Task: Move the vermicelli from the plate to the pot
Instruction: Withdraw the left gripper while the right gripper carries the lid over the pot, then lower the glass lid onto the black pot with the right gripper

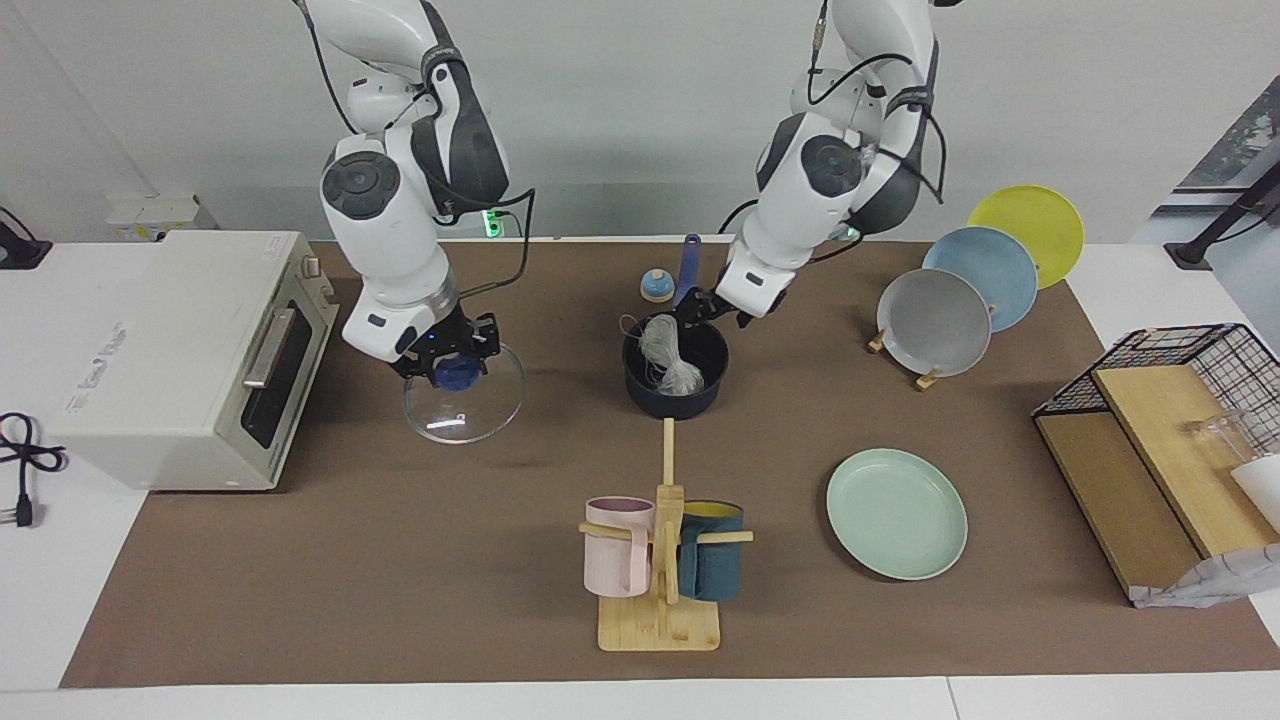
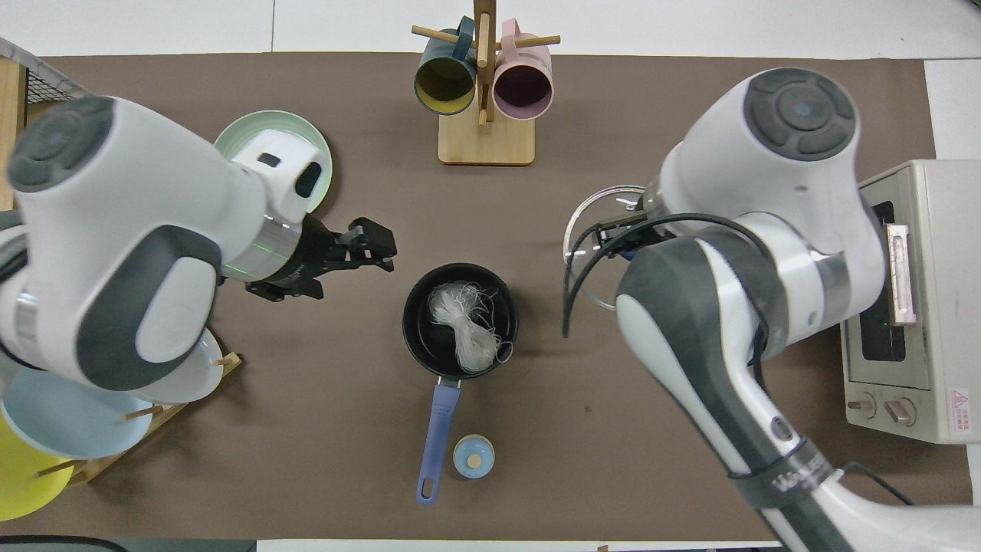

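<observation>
The vermicelli lies in the dark pot, one end standing above the rim. In the overhead view the vermicelli fills the middle of the pot, whose blue handle points toward the robots. My left gripper is open and empty, high beside the pot on the left arm's side; it also shows in the overhead view. The mint-green plate lies bare, farther from the robots; my left arm partly covers it in the overhead view. My right gripper is shut on the blue knob of the glass lid.
A toaster oven stands at the right arm's end. A wooden mug rack with two mugs stands farther out than the pot. A rack of grey, blue and yellow plates and a wire basket stand at the left arm's end. A small blue-topped knob sits beside the pot handle.
</observation>
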`<state>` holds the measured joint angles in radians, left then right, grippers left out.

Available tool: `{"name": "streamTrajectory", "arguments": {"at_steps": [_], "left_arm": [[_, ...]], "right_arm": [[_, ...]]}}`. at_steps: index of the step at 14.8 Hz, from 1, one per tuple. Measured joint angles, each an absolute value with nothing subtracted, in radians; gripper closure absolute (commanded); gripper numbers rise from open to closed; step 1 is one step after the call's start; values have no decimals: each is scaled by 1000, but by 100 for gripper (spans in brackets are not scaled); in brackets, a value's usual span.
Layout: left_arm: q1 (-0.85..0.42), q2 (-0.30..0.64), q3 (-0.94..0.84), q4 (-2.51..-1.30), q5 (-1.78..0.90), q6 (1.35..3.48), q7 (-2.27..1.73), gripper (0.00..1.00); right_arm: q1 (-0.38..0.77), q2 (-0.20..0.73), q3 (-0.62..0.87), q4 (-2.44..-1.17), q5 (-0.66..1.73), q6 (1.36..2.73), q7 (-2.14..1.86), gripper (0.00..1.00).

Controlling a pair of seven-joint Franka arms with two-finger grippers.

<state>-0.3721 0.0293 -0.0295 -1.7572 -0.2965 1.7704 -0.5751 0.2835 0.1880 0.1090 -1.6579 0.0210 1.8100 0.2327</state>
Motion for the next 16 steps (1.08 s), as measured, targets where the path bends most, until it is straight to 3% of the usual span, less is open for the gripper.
{"name": "streamTrajectory", "arguments": {"at_steps": [6, 10, 16], "left_arm": [[-186, -69, -18, -1677, -168, 1578, -330, 0], [-60, -75, -13, -1712, -134, 1604, -103, 0], [-49, -96, -32, -1773, -62, 1636, -78, 0]], "right_arm": [[539, 222, 111, -1657, 18, 1900, 620, 85], [569, 245, 110, -1711, 13, 2010, 678, 85], [602, 343, 109, -1667, -37, 2067, 740, 85]]}}
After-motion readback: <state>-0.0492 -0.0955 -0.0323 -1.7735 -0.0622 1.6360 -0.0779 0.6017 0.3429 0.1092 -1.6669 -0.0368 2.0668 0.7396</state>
